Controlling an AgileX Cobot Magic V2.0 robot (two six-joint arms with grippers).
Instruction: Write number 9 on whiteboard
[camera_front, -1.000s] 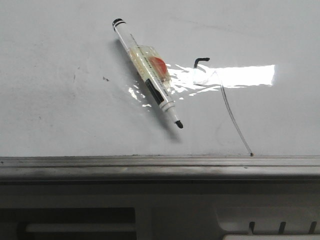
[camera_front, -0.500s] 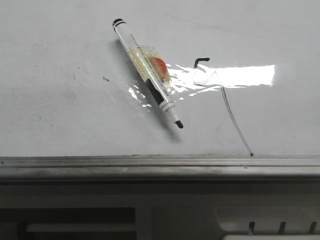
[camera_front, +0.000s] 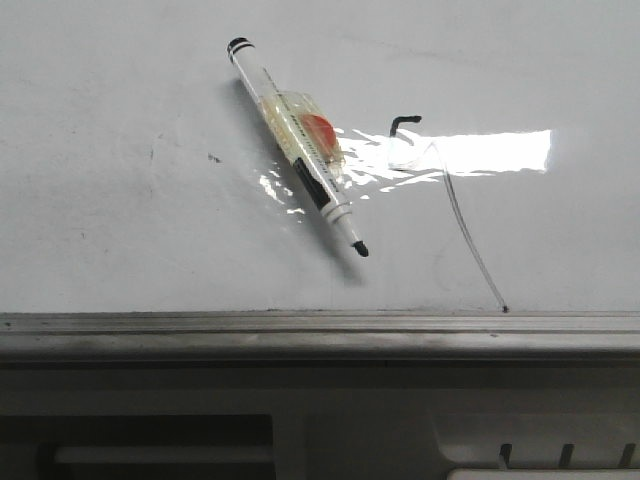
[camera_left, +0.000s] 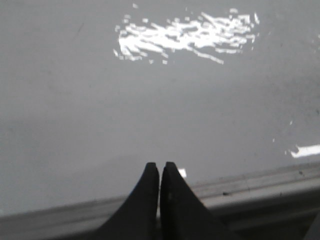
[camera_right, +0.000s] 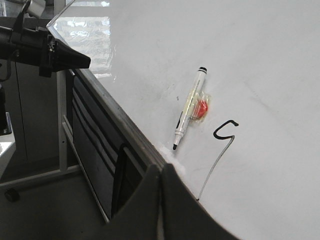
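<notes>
Both my left fingers (camera_left: 159, 172) and right fingers (camera_right: 161, 172) are clenched, empty. Glossy whiteboard (camera_front: 120, 230): hooked black mark (camera_front: 440, 190), white marker (camera_front: 298, 145) lying slanted.

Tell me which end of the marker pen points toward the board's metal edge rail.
The uncapped black writing tip. It lies nearest the grey rail; the pen's other end, black-ringed and flat, points away up the whiteboard.

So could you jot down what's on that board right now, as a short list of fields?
Board: white, glossy, with glare
Pen: lying loose on the board, uncapped, black tip toward the rail
Mark: small black hook with a long faint tail
Left tool: shut, empty, near the rail
Right tool: shut, empty, away from the pen
</notes>
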